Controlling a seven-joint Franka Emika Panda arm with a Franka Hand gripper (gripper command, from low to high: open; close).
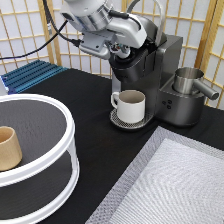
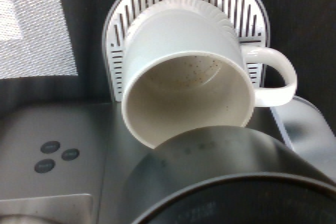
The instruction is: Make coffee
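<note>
The dark grey coffee machine (image 1: 150, 65) stands at the back of the table. A white handled mug (image 1: 131, 106) sits upright and empty on its round drip tray (image 1: 120, 121), under the brew head. My gripper (image 1: 118, 50) is at the top of the brew head, on the side toward the exterior view's left. The wrist view looks down past the dark brew head (image 2: 225, 175) into the mug (image 2: 187, 95) on the slotted tray (image 2: 120, 55). The coffee pod is out of view.
A steel jug (image 1: 189, 80) sits on the machine's right part, above its buttons (image 2: 56, 155). A tan handleless cup (image 1: 7, 147) stands on a white two-tier round shelf (image 1: 70, 135) at left. A grey mat (image 1: 175, 185) lies at bottom right. A blue rack (image 1: 30, 75) lies at back left.
</note>
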